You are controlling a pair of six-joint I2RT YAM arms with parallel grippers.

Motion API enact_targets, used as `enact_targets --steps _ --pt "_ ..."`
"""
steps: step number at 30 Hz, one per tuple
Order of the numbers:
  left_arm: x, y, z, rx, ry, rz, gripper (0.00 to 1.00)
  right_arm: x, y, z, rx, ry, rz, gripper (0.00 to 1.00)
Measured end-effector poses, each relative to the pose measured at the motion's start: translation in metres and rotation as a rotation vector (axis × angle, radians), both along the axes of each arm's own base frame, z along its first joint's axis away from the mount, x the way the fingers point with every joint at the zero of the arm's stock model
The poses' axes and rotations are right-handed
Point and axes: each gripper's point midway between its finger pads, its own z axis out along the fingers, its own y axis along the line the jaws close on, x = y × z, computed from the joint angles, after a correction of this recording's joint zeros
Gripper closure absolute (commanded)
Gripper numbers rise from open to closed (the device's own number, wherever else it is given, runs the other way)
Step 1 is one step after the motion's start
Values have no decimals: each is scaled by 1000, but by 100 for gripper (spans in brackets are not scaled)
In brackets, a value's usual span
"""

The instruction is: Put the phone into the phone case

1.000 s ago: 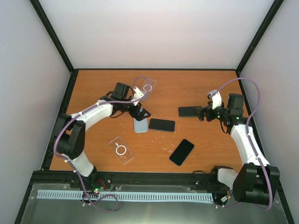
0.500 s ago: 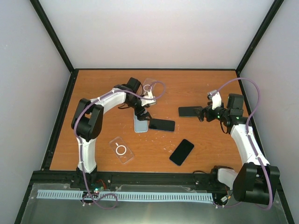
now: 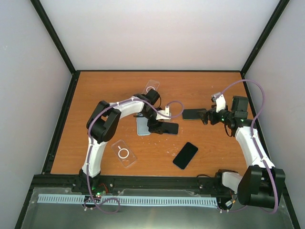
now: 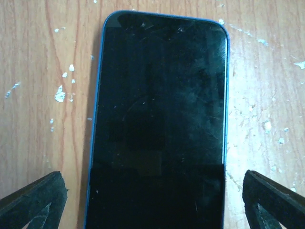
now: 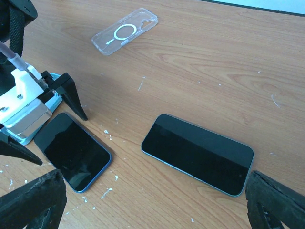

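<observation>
- Phone (image 4: 159, 119): flat on bench (image 4: 38, 95), directly below left pincer (image 4: 153, 179); long axis crosswise to jaw line.
- Jaws: wide apart, empty; left arm nearest.

Overhead camera: set high above the near edge of the orange-brown wooden table (image 3: 200, 90), looking down and forward over its whole top from far off.

Left wrist camera: points straight down from very close, so a blue-edged phone with a black glass screen (image 4: 159, 129) nearly fills its view.

Right wrist camera: nearer than the overhead one, slanting down toward the table's far side. It shares that phone with the left wrist view. With the overhead view it also shares a second dark slab phone (image 5: 198, 153) and a clear plastic case with a white ring (image 5: 125, 31).
</observation>
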Motion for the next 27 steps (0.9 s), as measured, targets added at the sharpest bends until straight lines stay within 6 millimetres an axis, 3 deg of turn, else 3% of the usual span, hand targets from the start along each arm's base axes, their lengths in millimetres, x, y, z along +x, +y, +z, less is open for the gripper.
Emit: enact_targets --steps 7,20,23,27 --pt "2 -5 -3 12 -41 -29 1 0 0 0 0 0 0 0" --pt "6 -20 -9 32 -122 -67 12 0 0 0 -1 -1 0 0" --pt "4 -22 -10 34 -121 -73 18 0 0 0 -1 0 -1 0" --pt "1 -26 -10 39 -121 -78 37 0 0 0 0 1 -3 0"
